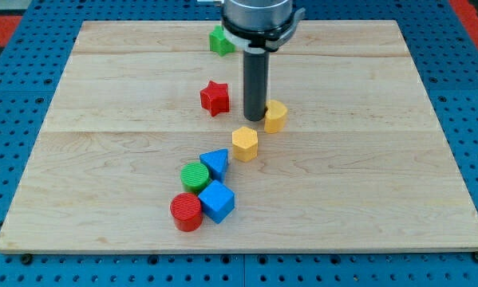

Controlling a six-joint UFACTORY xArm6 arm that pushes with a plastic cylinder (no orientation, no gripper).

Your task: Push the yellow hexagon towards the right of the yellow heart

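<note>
The yellow hexagon (244,143) lies near the middle of the wooden board. The yellow heart (276,116) lies just up and to the right of it, its left edge partly hidden by my rod. My tip (254,119) rests right against the heart's left side, a short way above the hexagon and slightly to its right. I cannot tell whether the tip touches the heart. The tip stands apart from the hexagon.
A red star (215,97) lies left of the rod. A green star (219,40) is near the board's top edge. Below-left of the hexagon cluster a blue triangle (215,163), green cylinder (195,175), blue cube (216,200) and red cylinder (186,211).
</note>
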